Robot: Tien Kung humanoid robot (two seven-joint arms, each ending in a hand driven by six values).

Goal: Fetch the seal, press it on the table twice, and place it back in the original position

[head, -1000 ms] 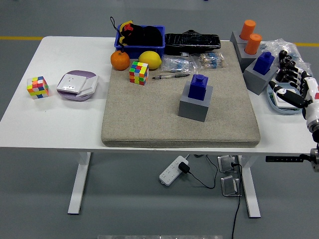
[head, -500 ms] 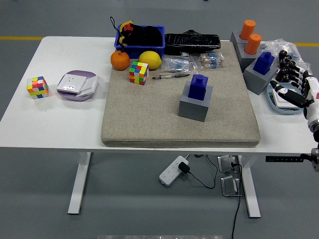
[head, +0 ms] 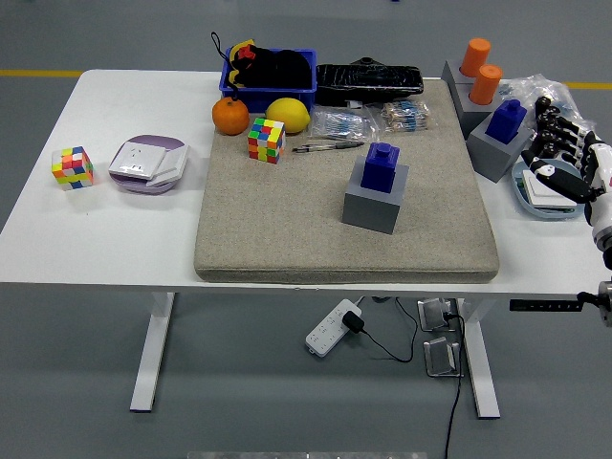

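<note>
A grey floor with a yellow line lies behind a white tabletop (head: 115,229), just under half of which is covered by a beige felt mat (head: 287,220). We see only the right hand (head: 559,153), entering at the right edge; the left hand is out of view. Its black fingers (head: 547,122) are loosely curled and hold nothing, hovering over a round dish (head: 535,203) at the tabletop's right margin.

Two blue seals are visible, each seated in a grey block. The nearer seal (head: 506,120) stands just beside the fingers, on their inner side, apart from them as far as we can tell. The central seal (head: 382,167) sits on the mat, well apart from the hand, towards the middle. Which one the task intends we cannot tell; we judge the nearer one likelier.

We judge the task barely begun: no seal is lifted, and fetching, both presses and the return all remain.

Beyond the hand, two orange cylinders (head: 481,69) and a clear bag (head: 545,91) crowd the far right corner, so room there is tight. Open mat lies in front of the central seal, towards the near edge, and bare tabletop further across, short of a Rubik's cube (head: 73,166) and a white-and-lilac box (head: 148,164).
</note>
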